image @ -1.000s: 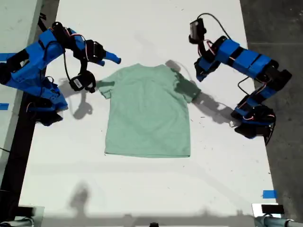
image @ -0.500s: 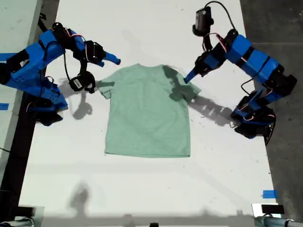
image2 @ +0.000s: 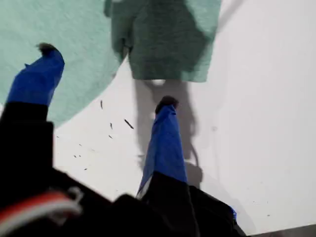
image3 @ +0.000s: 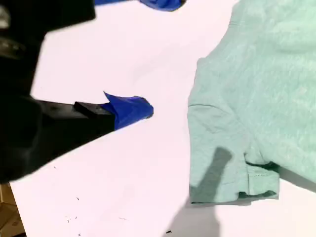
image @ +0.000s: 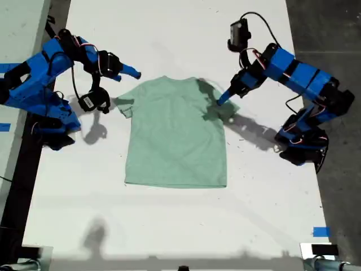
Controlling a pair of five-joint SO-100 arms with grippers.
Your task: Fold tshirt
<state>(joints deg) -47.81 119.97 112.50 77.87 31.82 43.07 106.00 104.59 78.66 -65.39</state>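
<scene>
A white counter (image: 169,226) is filling most of the exterior view, with dark floor showing along both sides and strips of blue tape (image: 321,231) near the edges. The tshirt (image: 176,135) is lying flat and face down or up, I cannot tell which, in the middle of the counter, its collar toward the far edge and both sleeves spread. My first gripper (image2: 106,79), on the arm at the exterior view's right (image: 224,97), is hovering with its fingers (image2: 38,74) spread wide, one tip over the shirt's body and the other over bare counter just beside the sleeve hem; it is gripping nothing. My second gripper (image3: 158,54), on the arm at the exterior view's left (image: 133,73), is hanging over bare counter near the other sleeve, its fingers (image3: 129,109) also wide apart and empty, not touching the cloth. Compared with half a second ago, the first gripper's tip has risen slightly over the sleeve's shoulder area, while the second arm has lifted a little and shifted toward the far edge; the tshirt itself is lying just as it was.
</scene>
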